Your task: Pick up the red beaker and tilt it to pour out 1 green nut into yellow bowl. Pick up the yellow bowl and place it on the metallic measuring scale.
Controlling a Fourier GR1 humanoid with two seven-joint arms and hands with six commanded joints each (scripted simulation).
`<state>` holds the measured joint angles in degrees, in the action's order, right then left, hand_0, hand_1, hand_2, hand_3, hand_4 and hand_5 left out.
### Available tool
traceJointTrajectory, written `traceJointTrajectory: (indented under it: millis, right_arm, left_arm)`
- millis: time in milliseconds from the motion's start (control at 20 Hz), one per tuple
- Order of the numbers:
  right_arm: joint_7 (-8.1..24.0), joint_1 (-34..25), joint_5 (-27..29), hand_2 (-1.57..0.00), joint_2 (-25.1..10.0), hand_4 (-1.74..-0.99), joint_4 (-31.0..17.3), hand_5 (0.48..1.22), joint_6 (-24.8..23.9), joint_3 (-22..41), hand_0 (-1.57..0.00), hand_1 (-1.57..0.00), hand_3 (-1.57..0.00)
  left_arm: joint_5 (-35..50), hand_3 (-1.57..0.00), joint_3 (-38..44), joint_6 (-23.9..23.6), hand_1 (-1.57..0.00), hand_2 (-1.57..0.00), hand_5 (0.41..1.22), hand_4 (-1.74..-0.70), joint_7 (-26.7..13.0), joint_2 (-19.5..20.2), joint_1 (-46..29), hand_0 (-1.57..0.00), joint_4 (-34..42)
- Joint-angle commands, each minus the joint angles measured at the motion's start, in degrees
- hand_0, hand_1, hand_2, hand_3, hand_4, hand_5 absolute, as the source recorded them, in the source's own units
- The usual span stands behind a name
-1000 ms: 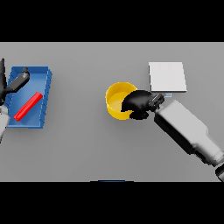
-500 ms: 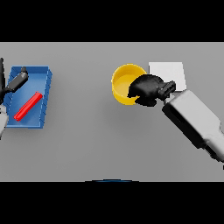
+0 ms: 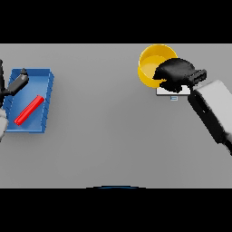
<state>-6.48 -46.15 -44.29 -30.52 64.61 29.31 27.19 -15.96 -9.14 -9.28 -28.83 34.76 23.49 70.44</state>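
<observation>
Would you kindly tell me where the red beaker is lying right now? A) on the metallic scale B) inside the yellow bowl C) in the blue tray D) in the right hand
C: the red beaker lies diagonally inside the blue rectangular tray, beside the left hand.

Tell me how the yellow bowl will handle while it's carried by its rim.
The yellow bowl looks rigid and probably light, since the right hand grips just one rim. That off-centre hold may let it tip. Its smooth wall could slip.
</observation>
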Motion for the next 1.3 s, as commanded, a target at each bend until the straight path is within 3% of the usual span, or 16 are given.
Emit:
traceJointTrajectory:
  millis: [0, 250, 550, 800, 1000, 1100, 1200, 1250]
  right_arm:
    - [-0.4, -0.6, -0.1, -1.54, -0.3, -1.741, -1.4, 1.221, -0.9, -0.7, -1.57, -1.57, -1.20]
    - [-2.6, -1.5, -1.0, -1.51, -0.8, -1.741, -10.8, 1.221, -5.7, -3.1, -1.57, -1.57, -1.18]
    - [-5.7, -2.6, -2.8, -1.41, 0.1, -1.741, -21.5, 1.221, -10.7, -4.0, -1.57, -1.57, -1.35]
    - [-7.2, -3.2, -3.0, -1.36, 1.8, -1.741, -26.7, 1.221, -13.2, -4.6, -1.57, -1.57, -1.34]
    - [-8.3, -2.9, -2.5, -1.33, 2.6, -1.741, -27.7, 1.221, -13.6, -5.1, -1.50, -1.57, -1.46]
    - [-7.9, -3.8, -2.7, -1.38, 2.8, -1.734, -29.1, 1.221, -13.8, -5.5, -1.45, -1.50, -1.39]
    - [-7.7, -3.5, -2.4, -1.45, 2.7, -1.737, -28.8, 1.221, -13.6, -5.7, -1.49, -1.48, -1.10]
    - [-7.0, -3.4, -2.3, -1.29, 3.2, -1.688, -28.3, 1.221, -13.1, -5.7, -1.44, -1.34, -0.99]
  left_arm:
    - [0.0, 0.00, 0.0, 0.1, 0.00, 0.00, 0.706, -0.74, -0.4, 0.0, 0.4, 0.00, 0.2]
    - [0.1, 0.00, 0.0, 0.5, 0.00, 0.00, 0.691, -0.73, 0.0, 0.4, -1.1, 0.00, 1.2]
    - [-0.2, 0.00, 0.0, 0.1, 0.00, 0.00, 0.682, -0.72, -0.9, 0.3, -0.9, 0.00, 1.4]
    - [0.3, 0.00, 0.2, 0.7, 0.00, 0.00, 0.675, -0.73, -0.9, 0.5, -1.0, 0.00, 1.4]
    - [-0.6, 0.00, -0.3, 0.4, 0.00, 0.00, 0.669, -0.72, -1.0, 0.3, -0.2, 0.00, 0.5]
    - [-1.0, 0.00, -0.6, 0.0, 0.00, 0.00, 0.667, -0.72, -0.9, -0.2, 0.2, 0.00, 0.0]
    - [-0.8, 0.00, -0.5, 0.5, 0.00, 0.00, 0.671, -0.72, -1.4, 0.0, 0.7, 0.00, -0.3]
    - [-0.8, 0.00, -0.4, 0.4, 0.00, 0.00, 0.671, -0.72, -0.7, 0.1, 0.3, 0.00, 0.1]
